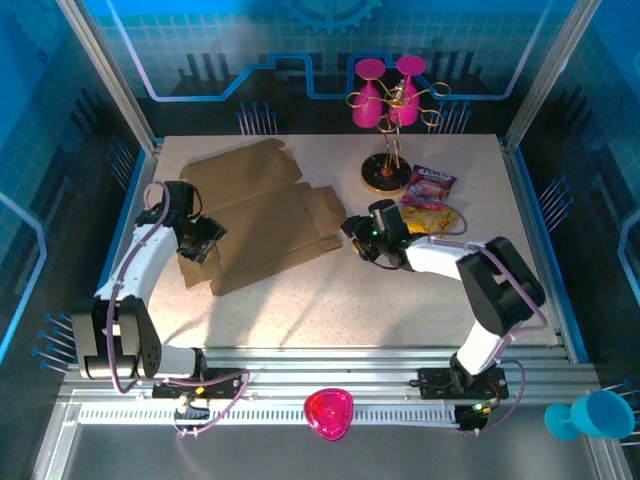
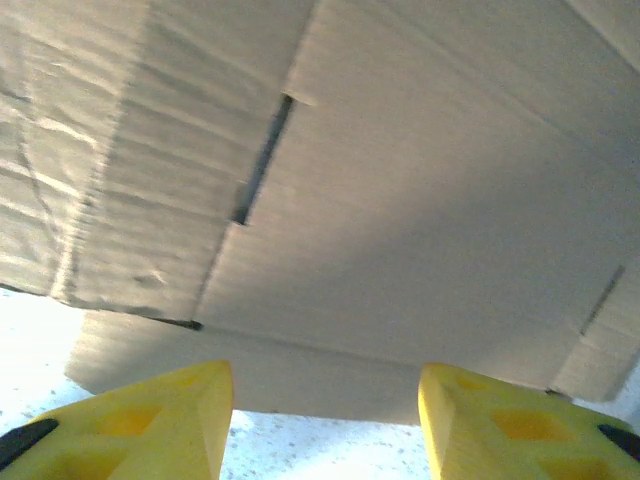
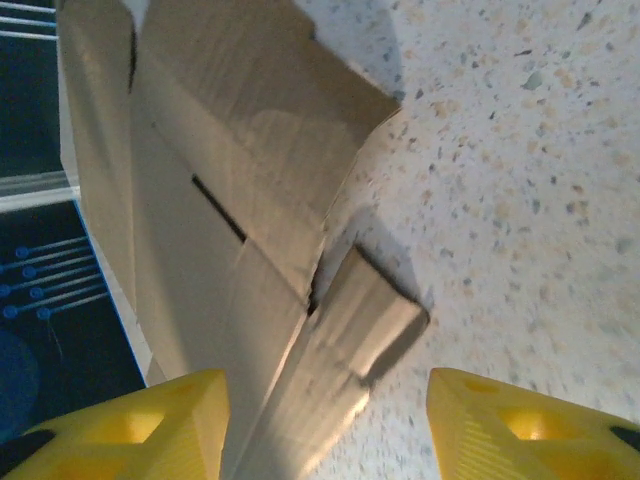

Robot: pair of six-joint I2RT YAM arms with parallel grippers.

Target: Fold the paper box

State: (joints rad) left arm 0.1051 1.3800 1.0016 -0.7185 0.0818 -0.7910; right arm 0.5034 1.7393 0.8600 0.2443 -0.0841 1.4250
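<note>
scene: brown die-cut cardboard box sheet flat between tools | left tool at its frame-left edge | right tool at frame-right edge | both apart

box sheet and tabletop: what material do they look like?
Box: brown corrugated cardboard, matte and unprinted. Fine ribbing, pressed creases and die-cut slots show in the wrist views. Table: pale, smooth surface with small dark speckles, giving a stone or terrazzo look. It could equally be a printed laminate; the pictures don't settle it.
</note>
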